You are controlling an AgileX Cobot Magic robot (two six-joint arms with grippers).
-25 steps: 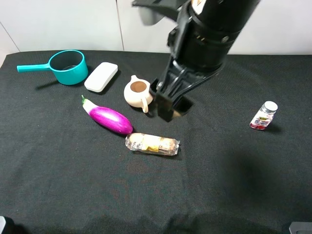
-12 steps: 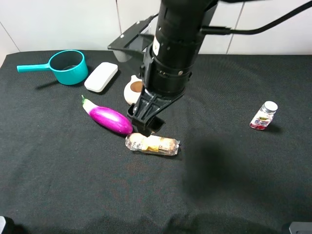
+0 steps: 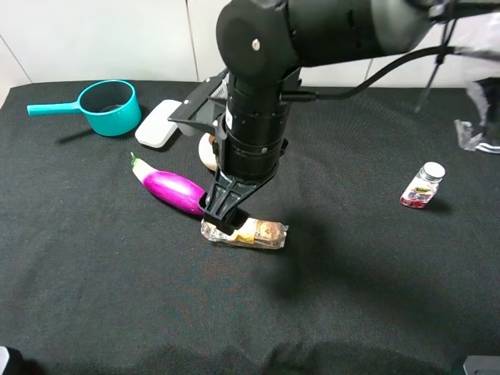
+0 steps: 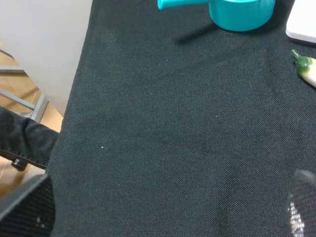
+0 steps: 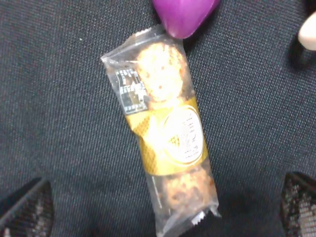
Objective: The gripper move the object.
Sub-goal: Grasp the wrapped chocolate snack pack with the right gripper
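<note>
Hovering directly above the object (image 5: 165, 133), the right pincer (image 5: 161, 205) stood wide open, jaws straddling its long axis.

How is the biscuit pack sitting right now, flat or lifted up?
Flat. The biscuit pack rests lengthwise on the black cloth; the fingers are spread wide on either side, not gripping it.

A: Between the fingers (image 5: 27, 210)?
B: Clear-wrapped biscuit pack (image 5: 165, 143), flat on black cloth (image 5: 64, 123); spread wide either side, not touching.
A: At its end?
B: Purple eggplant tip (image 5: 183, 15), touching the wrapper.
</note>
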